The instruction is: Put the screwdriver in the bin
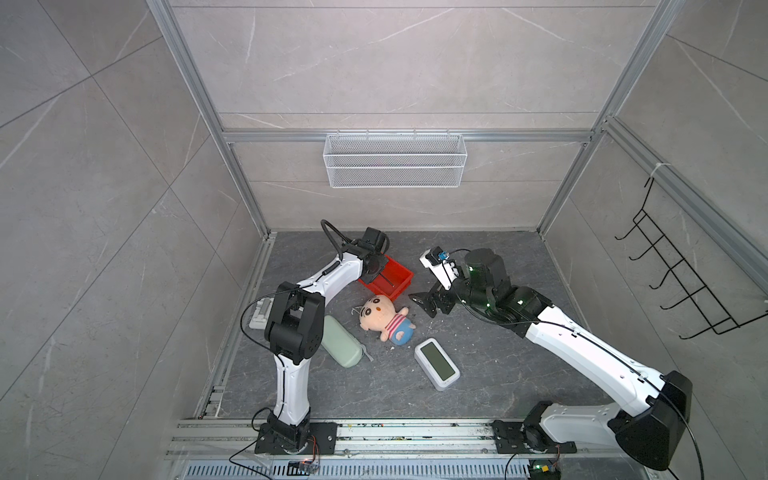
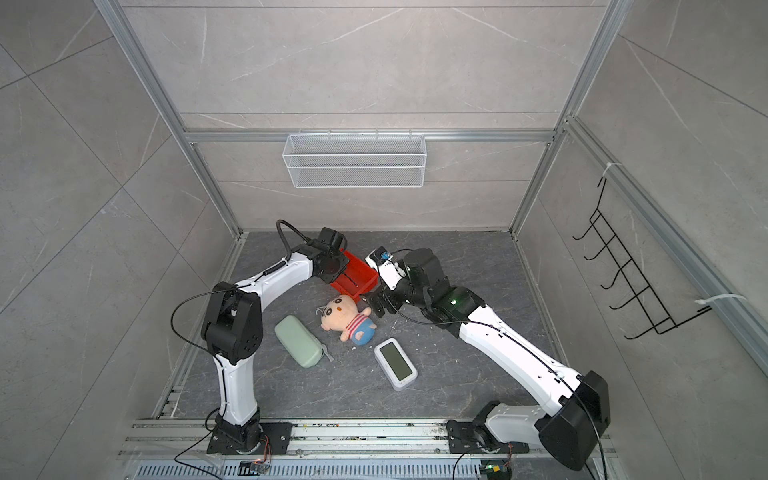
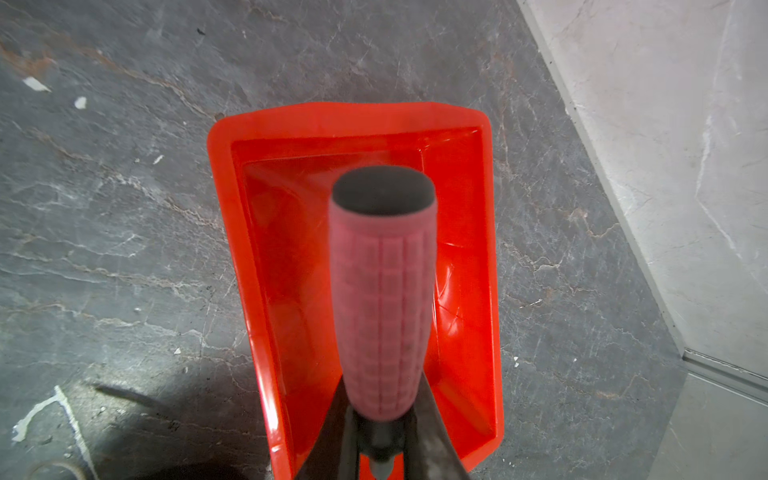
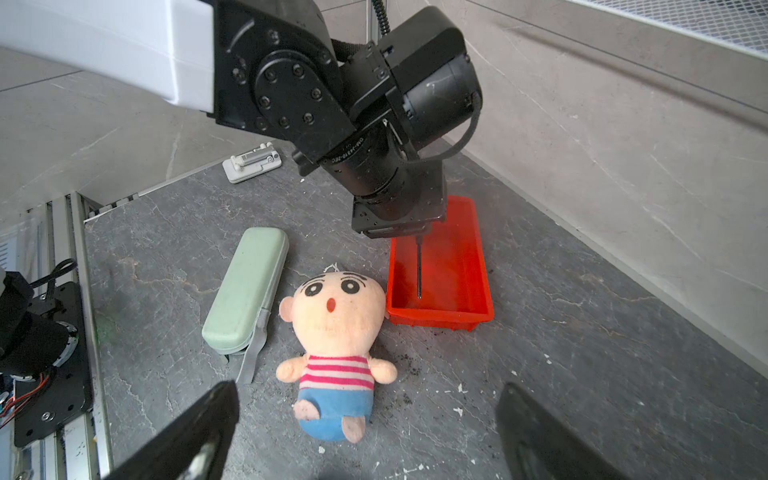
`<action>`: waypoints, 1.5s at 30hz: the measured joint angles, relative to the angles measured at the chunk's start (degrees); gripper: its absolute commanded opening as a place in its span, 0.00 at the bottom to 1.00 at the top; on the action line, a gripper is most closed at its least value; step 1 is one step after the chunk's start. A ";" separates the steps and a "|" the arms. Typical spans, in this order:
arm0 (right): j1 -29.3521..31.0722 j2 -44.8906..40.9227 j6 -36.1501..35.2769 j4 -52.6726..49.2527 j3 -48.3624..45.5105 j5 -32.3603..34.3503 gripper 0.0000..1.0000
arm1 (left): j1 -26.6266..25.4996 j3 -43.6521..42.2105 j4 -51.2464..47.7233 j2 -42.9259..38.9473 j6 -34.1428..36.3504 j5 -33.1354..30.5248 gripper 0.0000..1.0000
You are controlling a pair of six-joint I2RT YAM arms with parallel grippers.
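Screwdriver [image 3: 382, 299], ribbed red handle and thin black shaft, hangs tip-down over the glossy red bin [image 3: 353, 116] at the doll's [image 1: 384, 318] twelve o'clock on the veined dark stone counter [image 1: 478, 374] between pale tiled walls [image 1: 395, 62], clenched in the left fingers [image 3: 436, 453]; right fingers [image 4: 187, 436] spread wide, empty.

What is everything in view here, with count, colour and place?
screwdriver: 1, red handle, black shaft, upright over the bin
bin: 1, red, floor, toward the back
plush doll: 1, peach, beside the bin
case: 1, pale green, left of the doll
screen device: 1, white, floor, nearer than the doll
small device: 1, white, floor's left edge
wire basket: 1, white, back wall
hook rack: 1, black, right wall
left gripper: 1, black, shut on the screwdriver
right gripper: 1, black, open, beside the bin
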 measured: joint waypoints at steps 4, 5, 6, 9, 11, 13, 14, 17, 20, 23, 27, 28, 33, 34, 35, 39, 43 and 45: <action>0.04 0.00 0.00 -0.26 0.00 0.17 0.99 | 0.00 0.68 -0.02 1.99 -0.13 0.57 0.00; 0.04 0.00 0.00 -0.33 0.00 0.22 0.99 | 0.00 0.68 -0.02 2.43 -0.26 0.74 0.00; 0.04 0.00 0.00 -0.31 0.00 0.39 0.99 | 0.00 0.68 -0.04 2.84 -0.37 0.87 0.00; 0.04 0.00 0.00 -0.33 0.00 0.59 0.99 | 0.00 0.68 -0.04 3.80 -0.52 0.94 0.00; 0.04 0.00 -0.02 -0.42 0.00 0.66 0.99 | 0.00 0.68 0.22 4.44 -0.52 1.07 0.00; 0.04 0.00 0.00 -0.59 0.00 0.83 0.99 | 0.00 0.68 0.35 5.09 -0.52 1.14 0.00; 0.04 0.00 0.00 -0.72 0.00 0.85 0.99 | 0.00 0.68 0.35 5.35 -0.52 1.18 0.00; 0.04 0.00 -0.02 -0.76 0.00 1.03 0.99 | 0.00 0.68 0.35 6.01 -0.52 1.25 0.15; 0.04 0.00 0.00 -0.83 0.00 0.98 0.99 | 0.00 0.68 0.39 6.10 -0.55 1.07 0.31; 0.04 0.00 -0.02 -1.25 0.24 0.98 0.99 | 0.00 0.68 1.09 6.10 -0.55 0.68 0.42; 0.04 0.00 0.00 -1.33 0.72 0.98 0.99 | 0.00 0.68 1.62 6.01 0.04 0.17 0.48; 0.04 0.00 0.00 -1.38 0.85 0.98 0.99 | 0.00 0.68 1.68 5.95 0.20 0.11 0.50; 0.04 0.00 0.00 -1.38 1.14 1.01 0.99 | -0.09 0.68 1.97 4.09 1.03 -0.33 0.62; 0.04 0.00 0.00 -1.36 1.14 1.01 0.99 | -0.17 0.68 2.05 3.37 1.29 -0.39 0.66; 0.04 0.00 0.00 -1.27 1.14 1.01 0.99 | -0.22 0.66 2.12 2.51 1.46 -0.57 0.68; 0.04 -0.02 0.24 -0.48 1.11 1.46 0.99 | -0.33 0.44 2.47 -1.31 2.82 -0.79 0.71; 0.04 -0.13 1.27 1.36 1.07 1.99 0.99 | -0.70 -1.27 2.93 -5.88 4.66 -1.75 0.77; 0.04 -0.46 1.86 2.29 0.90 2.75 0.99 | -1.01 -2.49 3.19 -8.26 6.32 -2.67 0.77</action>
